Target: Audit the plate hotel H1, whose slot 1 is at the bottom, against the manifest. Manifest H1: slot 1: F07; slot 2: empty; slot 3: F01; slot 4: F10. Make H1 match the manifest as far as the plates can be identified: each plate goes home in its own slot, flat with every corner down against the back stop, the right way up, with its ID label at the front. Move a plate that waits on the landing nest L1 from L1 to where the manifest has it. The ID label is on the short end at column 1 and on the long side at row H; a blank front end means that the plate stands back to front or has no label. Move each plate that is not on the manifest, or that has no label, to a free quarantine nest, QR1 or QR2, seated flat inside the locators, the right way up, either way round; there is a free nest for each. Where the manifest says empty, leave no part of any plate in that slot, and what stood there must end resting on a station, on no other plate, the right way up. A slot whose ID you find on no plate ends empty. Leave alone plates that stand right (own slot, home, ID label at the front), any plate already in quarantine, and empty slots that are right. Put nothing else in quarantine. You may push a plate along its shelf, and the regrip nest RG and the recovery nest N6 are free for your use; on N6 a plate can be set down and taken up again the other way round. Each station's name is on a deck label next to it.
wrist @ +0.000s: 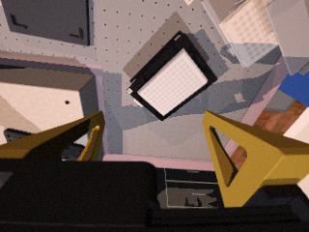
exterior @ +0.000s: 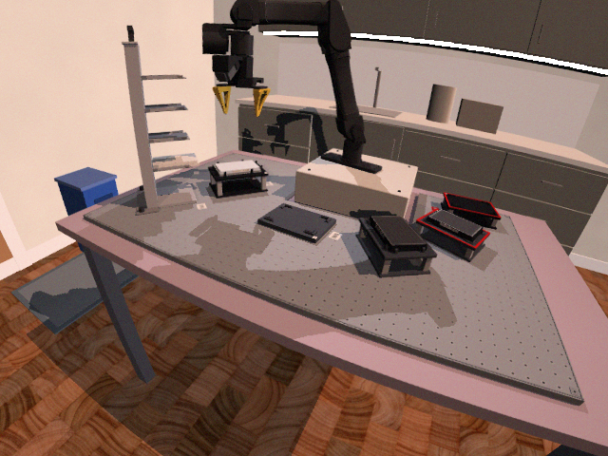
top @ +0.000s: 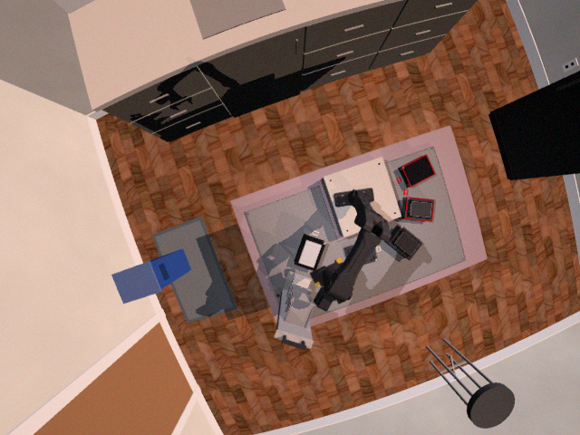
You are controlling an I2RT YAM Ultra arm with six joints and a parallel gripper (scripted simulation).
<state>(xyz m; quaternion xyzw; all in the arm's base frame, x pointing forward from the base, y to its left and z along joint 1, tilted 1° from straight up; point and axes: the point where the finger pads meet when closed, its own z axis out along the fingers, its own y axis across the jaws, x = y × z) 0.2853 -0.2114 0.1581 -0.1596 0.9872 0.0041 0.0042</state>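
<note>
The plate hotel H1 (exterior: pixel 139 147) (top: pixel 294 304) is a thin tower with four shelves at the table's left end. In the wrist view a pale gridded surface (wrist: pixel 245 25) shows among its shelves; I cannot tell which slot it is in. A white-topped plate (exterior: pixel 237 166) (top: pixel 309 251) (wrist: pixel 172 83) sits flat on a black raised nest beside the hotel. My gripper (exterior: pixel 241 100) (top: pixel 327 271) (wrist: pixel 154 116) is open and empty. It hangs high above the table, by the white plate, on the side away from the hotel, fingers pointing down.
A flat dark nest (exterior: pixel 296 221) (wrist: pixel 48 19) lies mid-table. A raised nest bears a dark plate (exterior: pixel 397 232) (top: pixel 405 242). Two red-rimmed quarantine nests stand at the right: one (exterior: pixel 454 223) (top: pixel 419 208) holds a grey plate, the other (exterior: pixel 471 204) (top: pixel 417 170) looks dark inside. The arm's beige base block (exterior: pixel 353 188) stands behind.
</note>
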